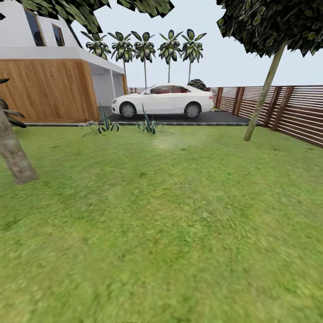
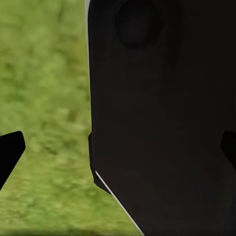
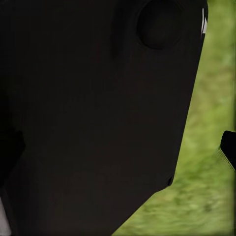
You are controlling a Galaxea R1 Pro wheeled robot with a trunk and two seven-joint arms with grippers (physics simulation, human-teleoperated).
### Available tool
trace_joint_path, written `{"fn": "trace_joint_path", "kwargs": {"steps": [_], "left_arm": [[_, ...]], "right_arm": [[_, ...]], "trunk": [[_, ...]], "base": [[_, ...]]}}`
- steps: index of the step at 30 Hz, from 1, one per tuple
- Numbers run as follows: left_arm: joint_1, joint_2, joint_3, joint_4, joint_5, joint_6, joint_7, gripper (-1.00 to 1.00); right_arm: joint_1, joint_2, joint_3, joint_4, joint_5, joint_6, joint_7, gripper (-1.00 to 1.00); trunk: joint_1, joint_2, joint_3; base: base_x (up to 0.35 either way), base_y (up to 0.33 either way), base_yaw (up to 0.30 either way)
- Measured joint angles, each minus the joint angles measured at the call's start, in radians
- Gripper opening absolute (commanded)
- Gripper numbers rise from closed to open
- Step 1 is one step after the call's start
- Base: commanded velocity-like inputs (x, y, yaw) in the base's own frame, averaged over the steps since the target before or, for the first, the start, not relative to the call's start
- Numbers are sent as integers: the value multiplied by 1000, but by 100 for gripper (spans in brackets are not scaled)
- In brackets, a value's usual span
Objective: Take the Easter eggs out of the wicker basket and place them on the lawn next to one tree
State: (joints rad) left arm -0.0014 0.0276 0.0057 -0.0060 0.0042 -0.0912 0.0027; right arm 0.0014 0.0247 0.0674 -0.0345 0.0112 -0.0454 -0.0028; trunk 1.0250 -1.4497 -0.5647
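Rolling across the lawn (image 1: 170,233), we have no basket or eggs in sight, so no bearing from the fingers yet. A thick grey-brown trunk (image 1: 15,154) stands left of the white car (image 1: 163,100). Both wrist views are mostly dark casing; fingers' opening we cannot tell.

Bare green lawn (image 1: 170,224); grey-brown tree (image 1: 15,157) trunk left.

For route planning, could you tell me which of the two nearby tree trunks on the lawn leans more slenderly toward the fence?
The thin trunk by the slatted fence; the other trunk, near the house, is far thicker.
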Motion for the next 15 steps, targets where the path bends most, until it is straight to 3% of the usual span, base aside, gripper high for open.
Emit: {"fn": "trace_joint_path", "kwargs": {"steps": [15], "left_arm": [[0, 0, 0, 0, 0, 0, 0, 100]], "right_arm": [[0, 0, 0, -1, 0, 1, 0, 100]], "trunk": [[0, 0, -3]], "base": [[0, 0, 278]]}}
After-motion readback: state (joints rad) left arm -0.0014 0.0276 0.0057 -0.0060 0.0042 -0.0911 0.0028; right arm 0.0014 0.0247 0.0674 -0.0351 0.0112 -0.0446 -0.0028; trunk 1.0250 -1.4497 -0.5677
